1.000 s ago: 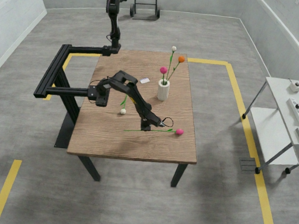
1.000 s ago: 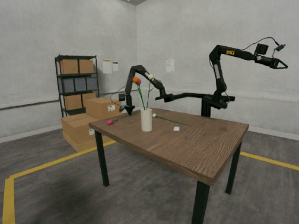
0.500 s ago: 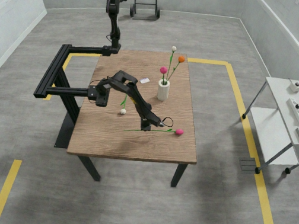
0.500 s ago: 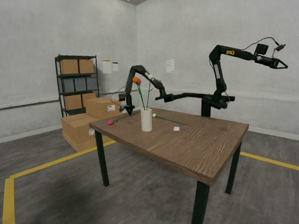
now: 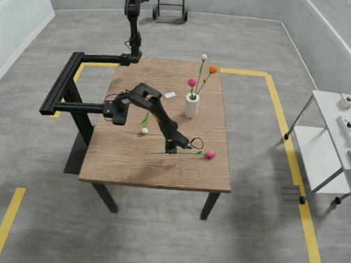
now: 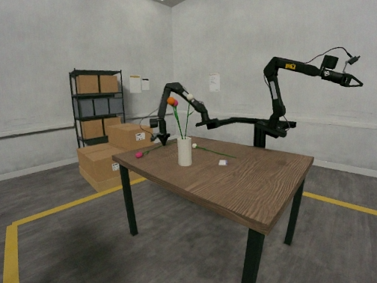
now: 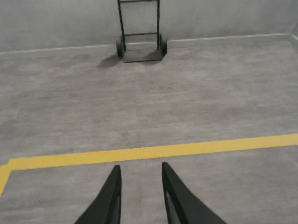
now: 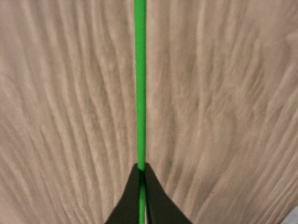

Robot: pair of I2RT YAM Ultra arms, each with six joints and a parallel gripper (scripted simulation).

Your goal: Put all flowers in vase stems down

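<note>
Now, my right fingers (image 5: pixel 170 152) (image 6: pixel 164 144) are pinching the pink flower (image 5: pixel 210 154) (image 6: pixel 139 154) (image 8: pixel 140 95) by its stem, near the middle, just above the counter (image 5: pixel 115 167) (image 6: pixel 262 180). Its head points to the right of the top view, and the stem looks straight. I judge the step is to lift it. I should rise straight and slowly, without dragging the head, and squeeze firmly enough that it does not turn. After this I must bring the head up and the stem end down, above the mouth of the vase (image 5: pixel 191 107) (image 6: pixel 185 151), and lower it gently, because pushing on the rim could bend it. Three flowers (image 5: pixel 212 69) (image 6: pixel 170 101) stand there already. The loose white flower (image 5: pixel 144 131) (image 6: pixel 194 146) lies left of centre in the top view. My left fingers (image 6: pixel 361 84) are partly spread, holding nothing.

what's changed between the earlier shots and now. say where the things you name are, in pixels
Nothing has visibly moved. The right gripper (image 5: pixel 170 152) (image 6: pixel 164 144) (image 8: pixel 141 169) is closed on the stem of the lying pink flower (image 5: pixel 210 154) (image 6: pixel 139 154) (image 8: pixel 140 90); the earlier views are too coarse to show when it closed. The left gripper (image 6: pixel 360 84) (image 7: pixel 141 169), vase (image 5: pixel 191 107) (image 6: pixel 185 153) and lying white flower (image 5: pixel 144 131) (image 6: pixel 194 145) stayed put.
</note>
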